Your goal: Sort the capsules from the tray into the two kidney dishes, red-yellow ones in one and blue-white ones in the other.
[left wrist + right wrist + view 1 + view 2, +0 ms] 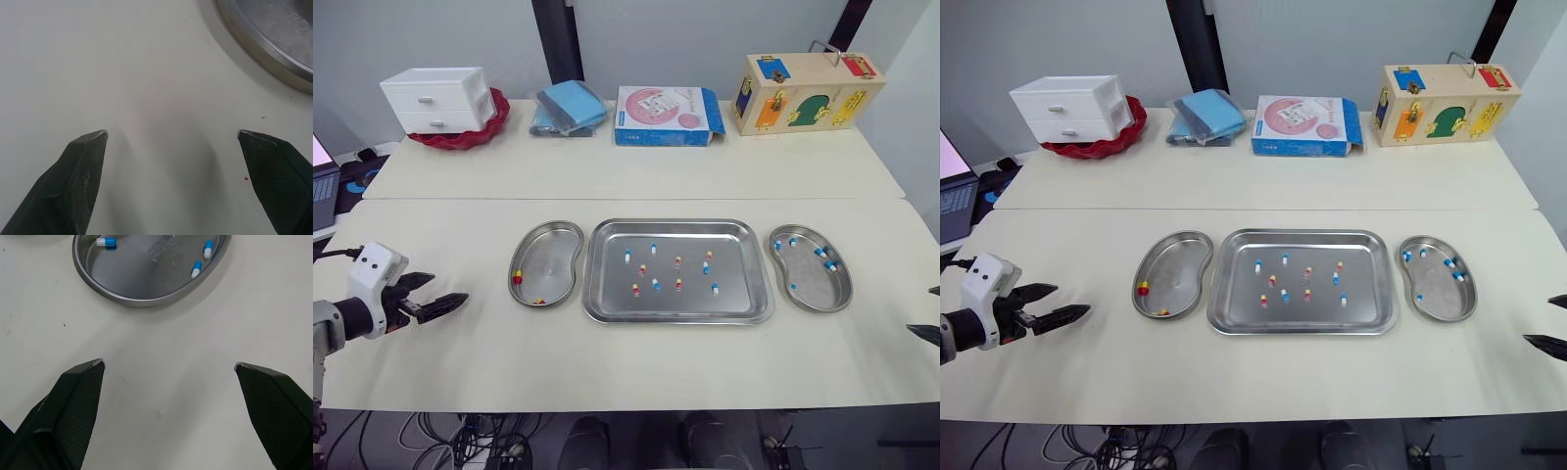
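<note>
While both pairs of jaws stand spread wide and empty, the left gripper hovers over bare tabletop well to the left of the tray. The right gripper hangs well to the tray's right, each arm apparently parked on the side it serves. Just left of the tray, the left kidney dish holds a few red-yellow capsules; just right of it, the right kidney dish holds several blue-white capsules. Sorting looks partly done: about ten capsules of both colours lie scattered on the tray floor, apart from one another — spacing that should let either gripper pinch one without nudging a neighbour.
</note>
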Robot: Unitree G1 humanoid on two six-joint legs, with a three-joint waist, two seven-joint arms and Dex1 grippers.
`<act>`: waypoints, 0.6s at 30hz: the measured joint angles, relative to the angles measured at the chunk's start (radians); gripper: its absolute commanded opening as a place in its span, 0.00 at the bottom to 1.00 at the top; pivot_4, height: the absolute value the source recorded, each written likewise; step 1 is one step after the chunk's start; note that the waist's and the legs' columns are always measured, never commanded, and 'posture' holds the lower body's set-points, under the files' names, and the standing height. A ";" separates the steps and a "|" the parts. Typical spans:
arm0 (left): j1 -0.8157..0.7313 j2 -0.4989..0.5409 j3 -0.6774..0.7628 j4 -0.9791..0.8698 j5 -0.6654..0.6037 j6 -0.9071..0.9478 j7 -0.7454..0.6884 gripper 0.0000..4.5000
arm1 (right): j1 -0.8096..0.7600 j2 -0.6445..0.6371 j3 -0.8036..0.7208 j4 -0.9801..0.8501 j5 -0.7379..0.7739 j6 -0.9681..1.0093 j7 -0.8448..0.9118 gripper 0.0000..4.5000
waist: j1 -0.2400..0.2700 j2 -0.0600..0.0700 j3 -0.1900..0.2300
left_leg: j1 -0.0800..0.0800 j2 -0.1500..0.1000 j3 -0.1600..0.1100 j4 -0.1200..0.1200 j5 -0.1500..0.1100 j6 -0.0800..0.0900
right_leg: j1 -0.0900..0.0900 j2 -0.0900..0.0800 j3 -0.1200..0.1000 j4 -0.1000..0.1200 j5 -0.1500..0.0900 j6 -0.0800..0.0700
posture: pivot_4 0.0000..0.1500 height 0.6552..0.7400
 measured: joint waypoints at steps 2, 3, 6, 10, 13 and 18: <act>0.010 0.000 0.014 0.000 -0.009 -0.006 0.003 0.97 | -0.003 0.003 0.000 -0.001 0.005 -0.001 -0.004 1.00 | 0.000 0.000 0.000 | 0.000 0.000 0.000 0.000 0.000 0.000 | 0.000 0.000 0.000 0.000 0.000 0.000 | 1.00 0.88; 0.017 0.000 0.016 0.000 -0.013 -0.006 0.003 0.97 | -0.003 0.006 0.000 -0.001 0.006 0.000 -0.008 1.00 | 0.000 0.000 0.000 | 0.000 0.000 0.000 0.000 0.000 0.000 | 0.000 0.000 0.000 0.000 0.000 0.000 | 1.00 0.88; 0.023 0.000 0.017 0.011 -0.034 -0.006 -0.008 0.97 | -0.002 0.014 -0.006 -0.002 0.020 0.022 -0.016 1.00 | 0.000 0.000 0.000 | 0.000 0.000 -0.001 0.001 0.000 0.000 | 0.001 0.000 -0.002 0.000 0.000 0.000 | 1.00 0.88; 0.025 0.000 0.041 0.013 -0.038 -0.013 -0.015 0.97 | -0.001 0.014 -0.013 -0.011 0.030 0.029 -0.020 1.00 | 0.000 0.000 0.000 | 0.000 0.000 -0.002 0.002 0.000 0.000 | 0.002 0.000 -0.002 0.000 0.000 0.000 | 1.00 0.88; 0.035 0.000 0.044 0.013 -0.038 -0.017 -0.020 0.97 | 0.000 0.014 -0.014 -0.011 0.030 0.029 -0.021 1.00 | 0.000 0.000 0.000 | 0.000 0.000 -0.003 0.002 0.000 0.000 | 0.002 0.000 -0.003 0.000 0.000 0.000 | 1.00 0.88; 0.061 0.000 0.047 0.007 -0.054 -0.008 -0.025 0.97 | 0.000 0.014 -0.014 -0.011 0.030 0.024 -0.025 1.00 | 0.000 0.000 0.000 | 0.000 0.000 -0.003 0.002 0.000 0.000 | 0.003 0.000 -0.003 0.000 0.000 0.000 | 1.00 0.88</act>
